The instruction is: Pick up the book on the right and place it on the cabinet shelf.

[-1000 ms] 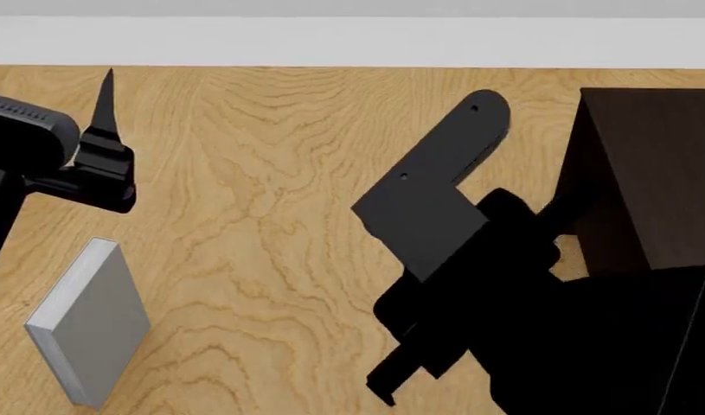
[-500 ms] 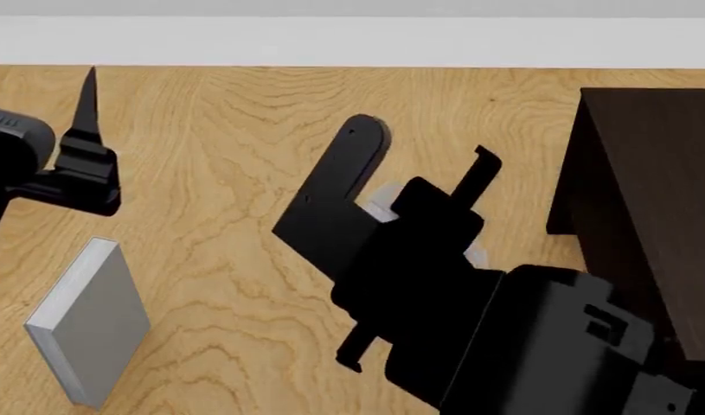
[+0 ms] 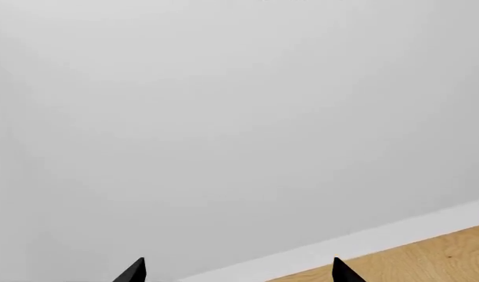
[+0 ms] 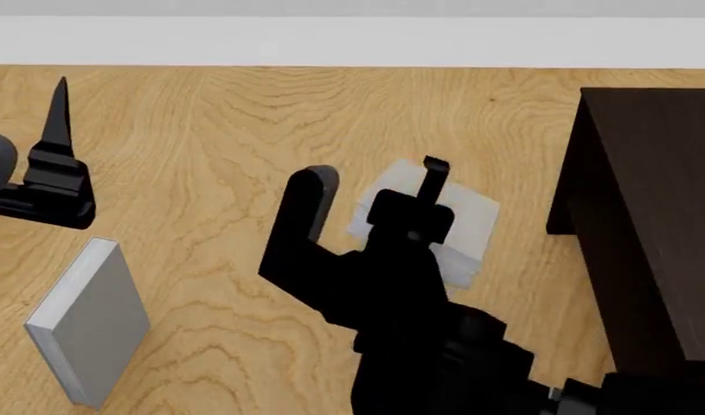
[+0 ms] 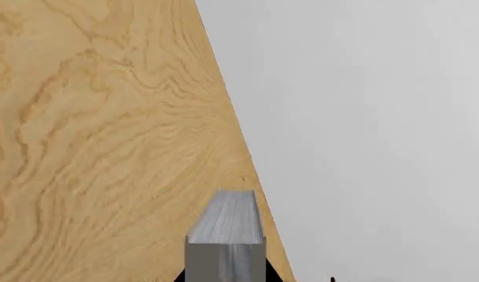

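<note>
Now you are seeing two books on the wooden floor: the pale grey-white thin hardcover book (image 4: 462, 220) beside the very dark brown wooden cabinet (image 4: 658, 216), and a darker grey book (image 4: 89, 322) lying well apart. Your right gripper (image 4: 369, 186) is closing on the pale book. Your left gripper (image 3: 237, 271) is standing wide, holding nothing.
</note>
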Available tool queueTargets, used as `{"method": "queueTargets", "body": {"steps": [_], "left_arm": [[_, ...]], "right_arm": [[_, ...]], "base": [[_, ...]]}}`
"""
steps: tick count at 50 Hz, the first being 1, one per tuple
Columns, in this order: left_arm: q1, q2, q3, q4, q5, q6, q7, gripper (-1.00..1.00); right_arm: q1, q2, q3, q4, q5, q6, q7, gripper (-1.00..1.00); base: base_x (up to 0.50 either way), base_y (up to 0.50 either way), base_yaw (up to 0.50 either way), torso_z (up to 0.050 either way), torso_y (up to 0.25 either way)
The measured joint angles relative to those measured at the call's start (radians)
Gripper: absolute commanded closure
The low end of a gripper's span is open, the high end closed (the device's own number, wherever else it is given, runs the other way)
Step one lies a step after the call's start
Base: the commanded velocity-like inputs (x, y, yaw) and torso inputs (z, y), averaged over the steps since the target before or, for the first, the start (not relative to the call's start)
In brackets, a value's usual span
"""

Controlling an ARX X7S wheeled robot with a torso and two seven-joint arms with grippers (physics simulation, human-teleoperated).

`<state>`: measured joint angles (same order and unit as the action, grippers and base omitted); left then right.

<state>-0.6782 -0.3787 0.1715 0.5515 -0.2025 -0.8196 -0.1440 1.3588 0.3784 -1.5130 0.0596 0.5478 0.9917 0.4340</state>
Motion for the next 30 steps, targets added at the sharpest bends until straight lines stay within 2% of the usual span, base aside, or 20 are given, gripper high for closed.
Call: {"method": "queueTargets", "body": {"steps": [17,30], "left_arm": [[0.042,-0.006,-0.03,0.035,-0.018,0.009,-0.006,-1.0],[0.076,-0.004,-0.052,0.049,-0.032,0.022,-0.012,-1.0]], "right_arm": [[-0.094,-0.058,-0.058,0.098,-0.124,-0.029,0.159,1.0],[-0.153,-0.057,-0.08,0.096,-0.196,-0.017,0.274,1.0]], "base": [[0.0,0.0,0.0,0.0,0.001],[0.0,0.0,0.0,0.0,0.002]]}}
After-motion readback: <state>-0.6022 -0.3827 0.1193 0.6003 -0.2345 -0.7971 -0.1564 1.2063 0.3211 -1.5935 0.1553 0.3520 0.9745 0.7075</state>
